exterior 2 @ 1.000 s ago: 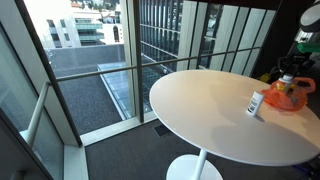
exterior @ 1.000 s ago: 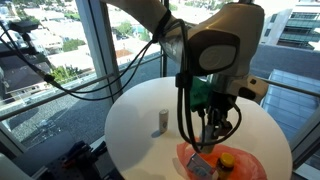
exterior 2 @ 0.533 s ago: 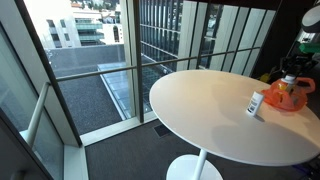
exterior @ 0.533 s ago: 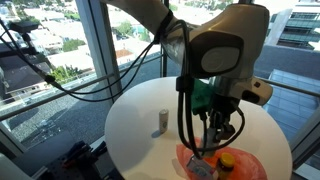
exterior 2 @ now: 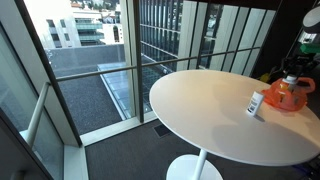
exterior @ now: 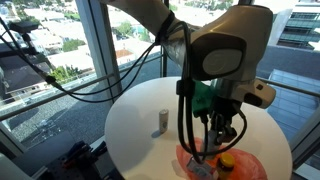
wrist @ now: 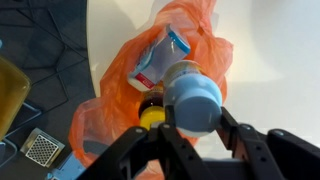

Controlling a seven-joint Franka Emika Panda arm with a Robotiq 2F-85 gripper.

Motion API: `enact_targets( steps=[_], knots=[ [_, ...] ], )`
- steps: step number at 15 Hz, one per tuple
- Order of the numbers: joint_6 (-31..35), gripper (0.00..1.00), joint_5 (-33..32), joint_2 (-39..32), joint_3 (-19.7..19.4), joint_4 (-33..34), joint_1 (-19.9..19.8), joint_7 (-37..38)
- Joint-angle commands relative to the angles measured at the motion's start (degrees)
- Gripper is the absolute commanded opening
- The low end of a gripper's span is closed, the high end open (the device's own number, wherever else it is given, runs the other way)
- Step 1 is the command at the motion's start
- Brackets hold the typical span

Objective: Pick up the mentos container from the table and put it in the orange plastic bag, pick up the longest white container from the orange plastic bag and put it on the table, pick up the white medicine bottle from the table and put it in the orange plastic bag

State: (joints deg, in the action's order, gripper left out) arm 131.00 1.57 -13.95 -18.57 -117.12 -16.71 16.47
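Note:
In the wrist view my gripper (wrist: 197,108) is shut on the mentos container (wrist: 195,92), whose round blue end faces the camera. It hangs right above the open orange plastic bag (wrist: 105,110). A long white container (wrist: 160,55) with red and blue print lies inside the bag, next to a yellow-capped item (wrist: 151,117). In both exterior views the gripper (exterior: 215,135) hovers over the bag (exterior: 238,165) (exterior 2: 290,97) at the table's edge. The white medicine bottle (exterior: 160,122) (exterior 2: 255,103) stands upright on the table, apart from the bag.
The round white table (exterior: 135,135) (exterior 2: 200,110) stands next to floor-to-ceiling windows with railings (exterior 2: 120,60). Black cables (exterior: 185,100) hang along the arm above the table. The bag lies close to the table's rim.
The arm has shifted only slightly above the bag. The grip on the container is unchanged, and the bottle on the table has not moved.

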Motion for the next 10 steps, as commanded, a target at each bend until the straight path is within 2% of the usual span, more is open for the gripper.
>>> enact_targets(
  steps=[1, 10],
  knots=[
    [0.1, 0.19, 0.1, -1.3, 0.0, 1.6, -0.1, 0.6],
    [4.7, 0.19, 1.4, -3.1, 0.3, 1.3, -0.5, -0.8]
  ],
)
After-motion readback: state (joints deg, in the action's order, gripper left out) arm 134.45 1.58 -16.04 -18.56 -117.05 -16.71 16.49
